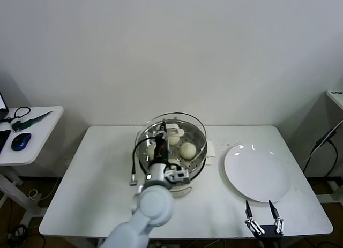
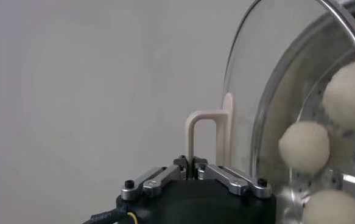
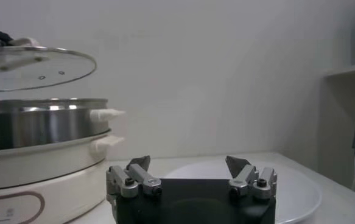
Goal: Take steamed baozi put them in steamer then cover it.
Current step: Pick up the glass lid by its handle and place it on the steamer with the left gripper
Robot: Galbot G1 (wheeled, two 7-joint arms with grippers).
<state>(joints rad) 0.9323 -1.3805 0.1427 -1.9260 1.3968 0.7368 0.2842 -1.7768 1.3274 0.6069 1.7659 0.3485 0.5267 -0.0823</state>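
The steamer (image 1: pixel 196 161) stands mid-table, a shiny steel pot (image 3: pixel 37 125) on a cream base. Inside lie steamed baozi (image 1: pixel 187 150), round and cream-white, three of them showing through the glass in the left wrist view (image 2: pixel 304 146). The clear glass cover (image 1: pixel 187 121) hangs just above the pot's rim, with a gap under it in the right wrist view (image 3: pixel 55 68). My left gripper (image 2: pixel 192 163) is shut on the cover's cream handle (image 2: pixel 201 125). My right gripper (image 1: pixel 262 211) stands open and holds nothing, near the table's front edge (image 3: pixel 189 163).
A flat white plate (image 1: pixel 257 173) lies right of the steamer, just beyond the right gripper (image 3: pixel 299 192). A side table (image 1: pixel 37 125) with a blue mouse (image 1: pixel 20 141) and cables stands at far left. A shelf and a hanging cable (image 1: pixel 324 138) are at the right.
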